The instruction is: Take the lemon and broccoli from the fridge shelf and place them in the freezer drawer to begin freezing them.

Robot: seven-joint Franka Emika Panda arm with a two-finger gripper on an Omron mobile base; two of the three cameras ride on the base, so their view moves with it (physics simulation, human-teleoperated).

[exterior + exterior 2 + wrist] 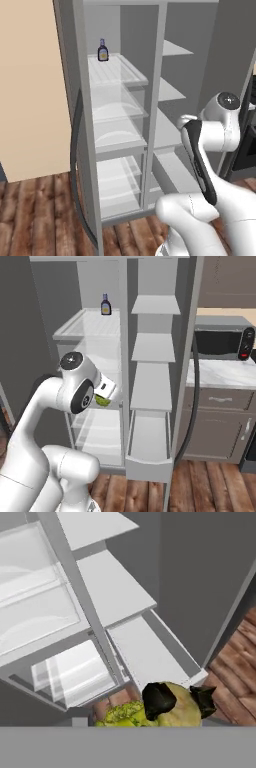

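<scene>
While it hangs in front of the fridge, the gripper (pixel 181 701) pinches the broccoli (pixel 150 712) between its jaws.

A wooden plank floor (pixel 35 205) is seen under the open grey fridge (pixel 150 356) — beside it, a marble counter (pixel 220 373) carries a dark microwave (pixel 222 338).

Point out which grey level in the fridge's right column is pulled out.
The lowest one, the freezer drawer: it juts forward with low walls, while the flat shelves above stay recessed.
</scene>
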